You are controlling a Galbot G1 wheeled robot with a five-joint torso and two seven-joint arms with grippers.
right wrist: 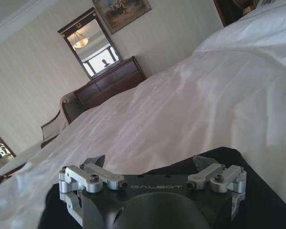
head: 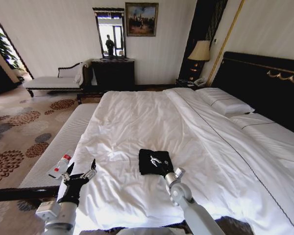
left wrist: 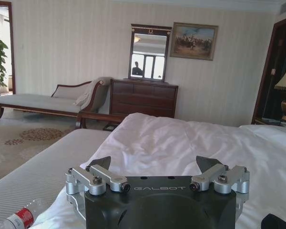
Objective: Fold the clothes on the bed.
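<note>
The clothes [head: 151,160] are a small black bundle, lying on the white duvet of the bed [head: 137,122] near its foot. My right gripper [head: 163,167] hovers over the bundle's middle, open, just above the fabric. In the right wrist view that gripper [right wrist: 150,164] has its jaws spread wide with the black cloth [right wrist: 267,205] beneath and nothing between them. My left gripper [head: 82,167] is open over the bed's left edge, apart from the clothes. The left wrist view shows it [left wrist: 153,164] empty, with a corner of the black cloth [left wrist: 276,222] off to one side.
A narrow padded bench [head: 63,139] runs along the bed's left side with a red-capped bottle [head: 60,166] [left wrist: 18,219] on it. Pillows [head: 225,104] and a dark headboard [head: 269,83] lie to the right. A chaise [head: 54,82], dresser [head: 112,73] and lamp [head: 201,51] stand along the far wall.
</note>
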